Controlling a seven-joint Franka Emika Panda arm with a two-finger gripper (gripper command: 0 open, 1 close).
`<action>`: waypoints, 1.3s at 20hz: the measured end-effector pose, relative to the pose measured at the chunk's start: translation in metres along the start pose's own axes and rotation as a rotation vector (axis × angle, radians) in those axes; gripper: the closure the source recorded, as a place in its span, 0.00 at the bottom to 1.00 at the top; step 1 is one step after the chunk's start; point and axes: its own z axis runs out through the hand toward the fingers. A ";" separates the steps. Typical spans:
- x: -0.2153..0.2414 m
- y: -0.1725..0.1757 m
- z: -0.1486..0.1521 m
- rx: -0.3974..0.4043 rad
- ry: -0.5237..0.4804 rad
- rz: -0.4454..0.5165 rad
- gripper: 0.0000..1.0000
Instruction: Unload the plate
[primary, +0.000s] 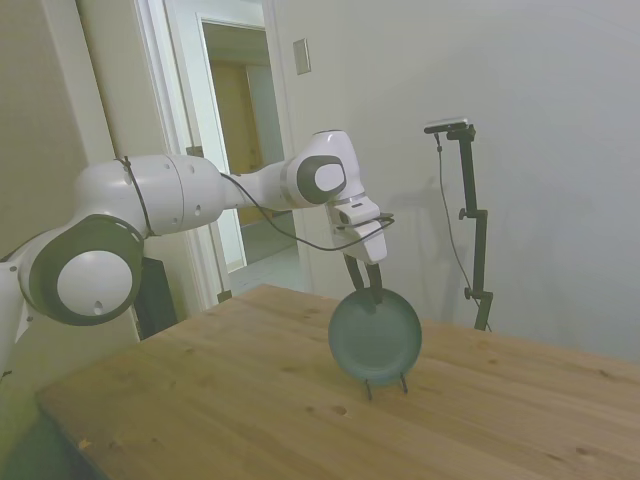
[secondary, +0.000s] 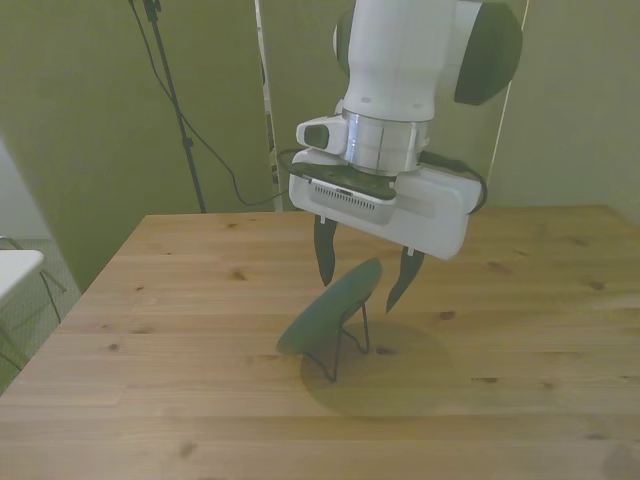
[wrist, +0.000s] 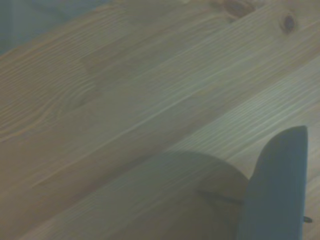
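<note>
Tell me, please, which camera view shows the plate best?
The side view: the plate faces that camera, its whole round face visible, standing upright on the wire stand. The front view shows it nearly edge-on between the open jaws. The wrist view catches only a blurred slice of its rim.

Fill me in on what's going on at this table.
A white robot arm is working on getting a blue-green plate off a thin black wire stand on the wooden table. The plate stands nearly upright on the stand, leaning. The gripper is lowered over the plate's top edge, open, with one finger on each side of the rim. It has not closed on the plate, which still sits in the stand.
</note>
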 end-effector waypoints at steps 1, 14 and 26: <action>-0.001 0.000 -0.002 -0.009 -0.001 -0.002 0.00; -0.002 -0.006 0.001 -0.068 0.015 -0.008 1.00; -0.006 -0.008 0.000 -0.061 0.014 -0.021 1.00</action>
